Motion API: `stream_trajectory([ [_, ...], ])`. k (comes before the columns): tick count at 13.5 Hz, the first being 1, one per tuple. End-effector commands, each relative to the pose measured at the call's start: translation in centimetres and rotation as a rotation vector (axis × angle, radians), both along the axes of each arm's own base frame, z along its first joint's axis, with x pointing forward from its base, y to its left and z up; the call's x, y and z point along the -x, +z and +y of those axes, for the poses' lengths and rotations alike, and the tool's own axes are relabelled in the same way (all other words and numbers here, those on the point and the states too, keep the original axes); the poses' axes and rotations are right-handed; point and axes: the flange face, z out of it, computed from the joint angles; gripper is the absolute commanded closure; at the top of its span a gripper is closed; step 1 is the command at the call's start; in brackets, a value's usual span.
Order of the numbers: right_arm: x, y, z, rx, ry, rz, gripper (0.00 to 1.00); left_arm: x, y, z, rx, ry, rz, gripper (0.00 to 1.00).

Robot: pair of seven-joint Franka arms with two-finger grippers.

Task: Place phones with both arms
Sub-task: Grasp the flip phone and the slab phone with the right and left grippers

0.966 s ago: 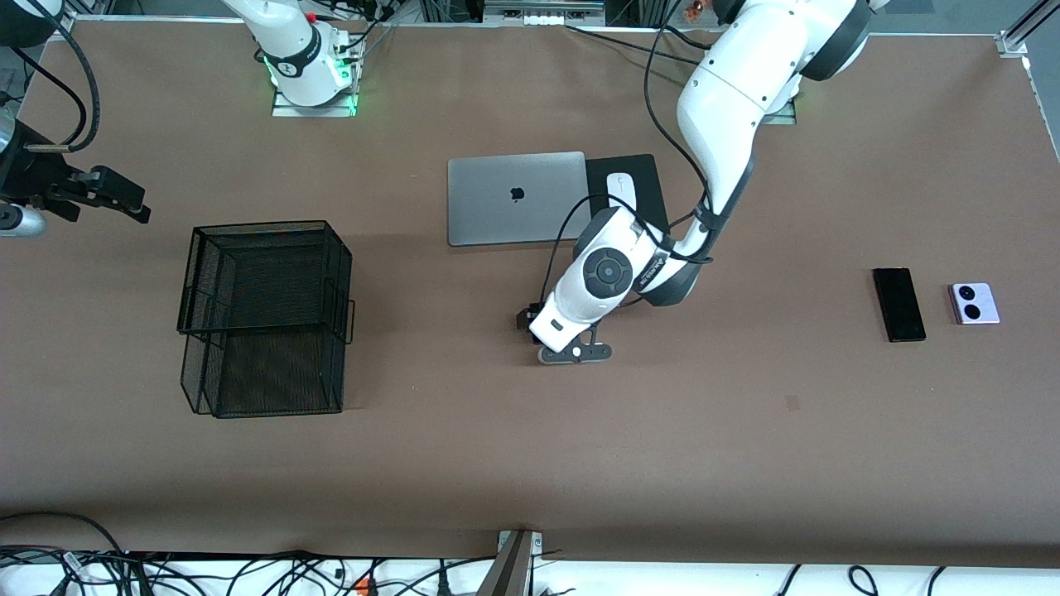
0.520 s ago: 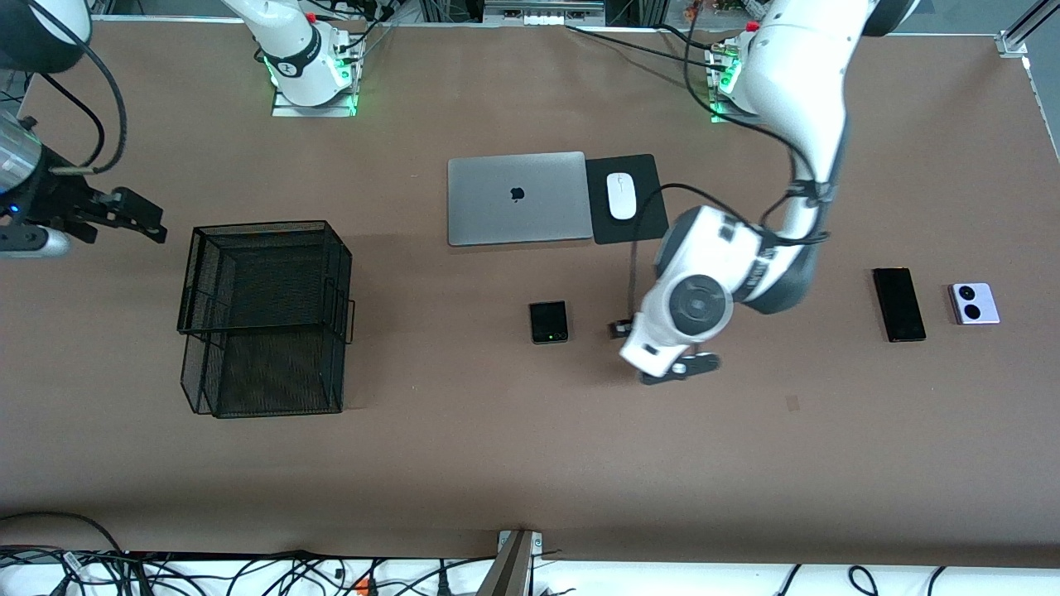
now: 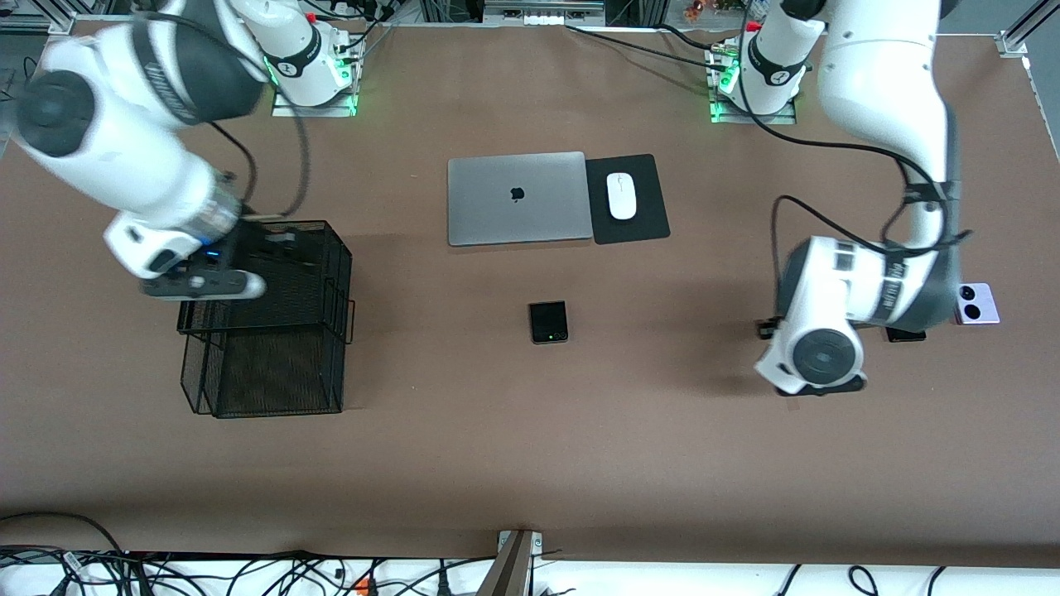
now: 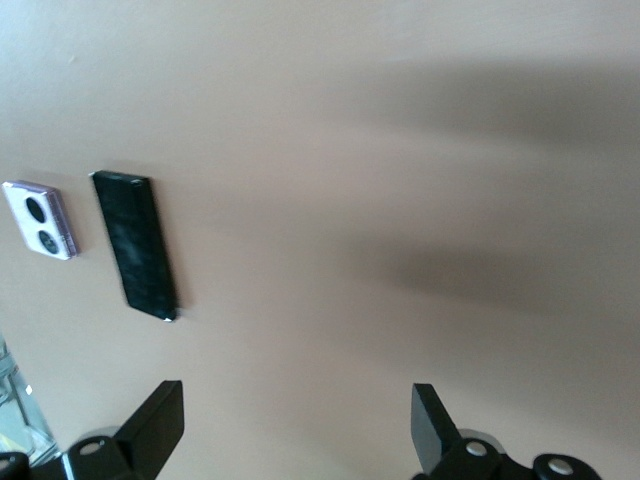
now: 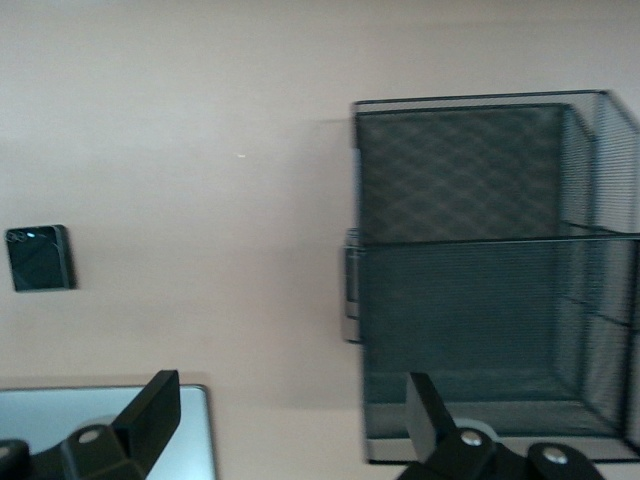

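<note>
Both arms have moved since one second ago: the left gripper [image 4: 290, 435] has left the middle of the table [image 3: 513, 463], where the flip phone [image 3: 548, 321] now lies uncovered, and it has travelled toward the left arm's end. The right gripper [image 5: 285, 430] has come in from the table edge and now hangs over the black mesh basket [image 3: 273, 348].

I take the grey laptop [image 3: 517, 199] as landmark. The flip phone lies nearer to the front camera than the laptop, flat and alone. The slim black phone [image 4: 134, 243] and the lilac-white phone [image 3: 977, 303] lie well toward the left arm's end from the laptop, just beside each other and not touching; in the front view the left arm covers most of the slim one. The basket stands toward the right arm's end from the laptop. The white mouse [image 3: 621, 196] rests on a black pad [image 3: 642, 228] just beside the laptop.

Both grippers have their jaws spread wide and hold nothing.
</note>
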Motion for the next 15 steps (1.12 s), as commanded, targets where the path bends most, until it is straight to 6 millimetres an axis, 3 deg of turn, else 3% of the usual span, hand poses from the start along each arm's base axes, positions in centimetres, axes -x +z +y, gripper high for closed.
stream_trajectory([
  [1, -0.9, -2.3, 8.6, 0.031, -0.031, -0.031, 0.00, 0.7, -1.0, 7.9, 0.015, 0.022, 0.065, 0.00],
  [3, -0.5, -5.0, 15.3, 0.073, -0.031, -0.080, 0.00, 0.8, -1.7, 12.0, 0.071, -0.018, 0.079, 0.00],
  [5, 0.5, -7.9, 21.8, 0.085, -0.015, -0.100, 0.00, 0.9, -2.4, 17.5, 0.128, -0.048, 0.042, 0.00],
  [6, 1.2, -9.4, 24.5, 0.085, -0.024, -0.107, 0.00, 1.1, -3.0, 20.5, 0.173, -0.092, 0.020, 0.00],
  [8, 2.8, -12.8, 29.7, 0.062, -0.023, -0.120, 0.00, 1.7, -4.0, 24.4, 0.250, -0.137, -0.030, 0.00],
  [11, 4.9, -18.3, 34.2, 0.026, -0.015, -0.144, 0.00, 3.2, -5.4, 25.6, 0.330, -0.108, -0.059, 0.00],
  [15, 6.6, -24.7, 36.8, 0.024, -0.001, -0.185, 0.00, 6.6, -6.9, 26.6, 0.329, -0.148, -0.180, 0.00],
])
